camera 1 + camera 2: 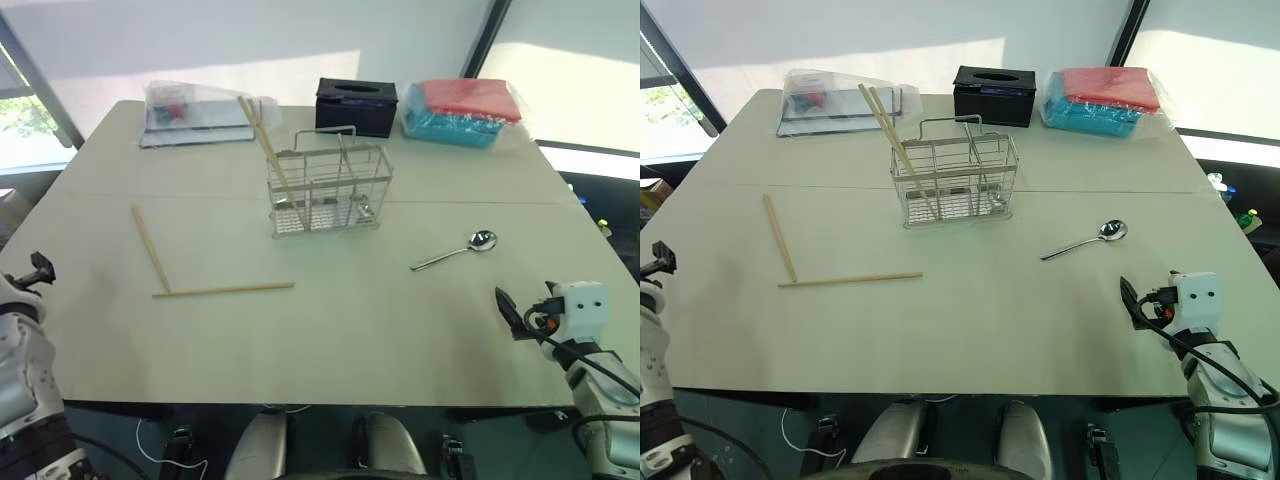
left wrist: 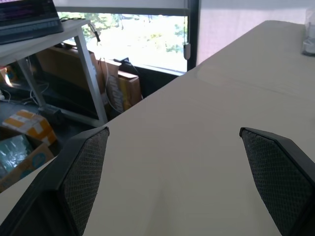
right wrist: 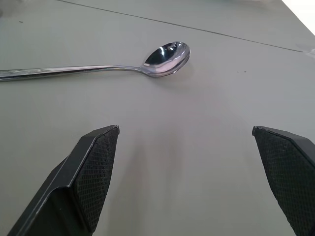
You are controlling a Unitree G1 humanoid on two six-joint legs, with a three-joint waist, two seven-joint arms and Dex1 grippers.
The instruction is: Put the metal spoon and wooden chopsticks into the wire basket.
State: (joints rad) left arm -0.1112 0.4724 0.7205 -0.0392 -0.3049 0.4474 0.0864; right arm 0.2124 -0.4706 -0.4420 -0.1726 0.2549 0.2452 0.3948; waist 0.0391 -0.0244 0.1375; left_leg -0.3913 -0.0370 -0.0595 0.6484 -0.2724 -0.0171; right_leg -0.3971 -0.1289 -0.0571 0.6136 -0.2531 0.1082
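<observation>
The wire basket (image 1: 328, 190) stands on the far middle of the table, with two wooden chopsticks (image 1: 265, 145) leaning out of its left compartment. Two more chopsticks lie flat at the near left: one (image 1: 150, 247) points away from me and the other (image 1: 223, 290) lies crosswise, their ends nearly meeting. The metal spoon (image 1: 455, 253) lies right of the basket, bowl up. My right gripper (image 3: 187, 129) hovers open just above the table, short of the spoon (image 3: 165, 54). My left gripper (image 2: 174, 130) is open and empty over the table's left edge.
A black tissue box (image 1: 357, 105), a red and blue pack in plastic (image 1: 465, 112) and a clear bagged item (image 1: 195, 110) line the far edge of the table (image 1: 350, 330). Beyond the table's left edge stand a desk (image 2: 44, 34) and cardboard boxes (image 2: 24, 132).
</observation>
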